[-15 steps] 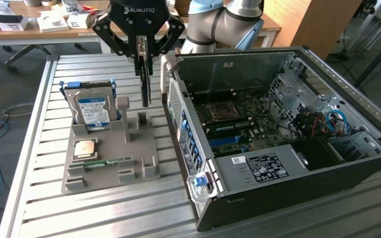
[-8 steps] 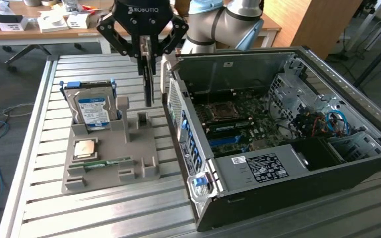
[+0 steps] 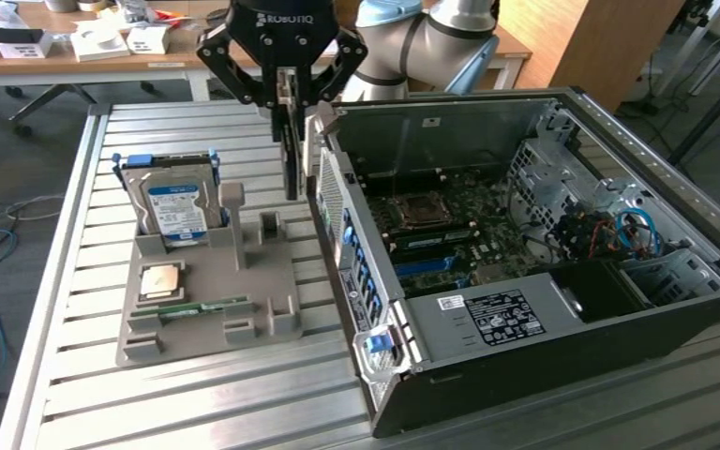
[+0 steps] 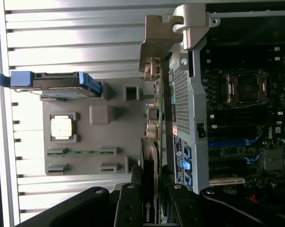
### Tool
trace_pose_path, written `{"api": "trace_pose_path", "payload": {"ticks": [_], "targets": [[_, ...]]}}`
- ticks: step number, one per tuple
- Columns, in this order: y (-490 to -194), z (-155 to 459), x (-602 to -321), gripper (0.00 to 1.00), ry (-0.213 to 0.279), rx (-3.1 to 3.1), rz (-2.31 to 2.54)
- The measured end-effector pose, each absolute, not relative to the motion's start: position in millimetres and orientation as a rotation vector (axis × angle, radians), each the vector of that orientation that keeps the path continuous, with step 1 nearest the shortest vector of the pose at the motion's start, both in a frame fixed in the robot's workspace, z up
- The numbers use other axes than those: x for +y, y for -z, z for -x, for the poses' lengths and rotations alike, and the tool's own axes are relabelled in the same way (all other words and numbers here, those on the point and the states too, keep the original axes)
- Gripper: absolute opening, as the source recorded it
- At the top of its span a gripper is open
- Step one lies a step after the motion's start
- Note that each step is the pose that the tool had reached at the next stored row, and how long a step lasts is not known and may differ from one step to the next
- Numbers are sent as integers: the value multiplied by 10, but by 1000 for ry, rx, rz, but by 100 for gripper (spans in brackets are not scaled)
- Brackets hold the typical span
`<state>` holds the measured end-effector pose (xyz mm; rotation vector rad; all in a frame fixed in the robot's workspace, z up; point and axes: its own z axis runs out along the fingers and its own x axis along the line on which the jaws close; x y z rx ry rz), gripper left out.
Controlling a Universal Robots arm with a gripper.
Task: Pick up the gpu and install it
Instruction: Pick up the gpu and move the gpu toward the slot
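Your gripper (image 3: 284, 97): clamped on the gpu (image 3: 292, 159).
Gpu axis: hangs down from your fingers.
Position: just outside the case (image 3: 335, 211) wall, on the tray (image 3: 266, 314) side.

Exterior view angled down, wrist view overhead; both see tray (image 3: 263, 307).

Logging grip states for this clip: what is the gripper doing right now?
The gripper is closed on the gpu, holding it upright beside the open computer case.
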<state>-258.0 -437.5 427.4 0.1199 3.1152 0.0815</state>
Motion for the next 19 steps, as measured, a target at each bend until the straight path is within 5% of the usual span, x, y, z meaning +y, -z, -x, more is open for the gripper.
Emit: {"api": "trace_pose_path", "payload": {"ticks": [19], "targets": [[-4274, 2260, -4375, 26, -82, 3115, -120]]}}
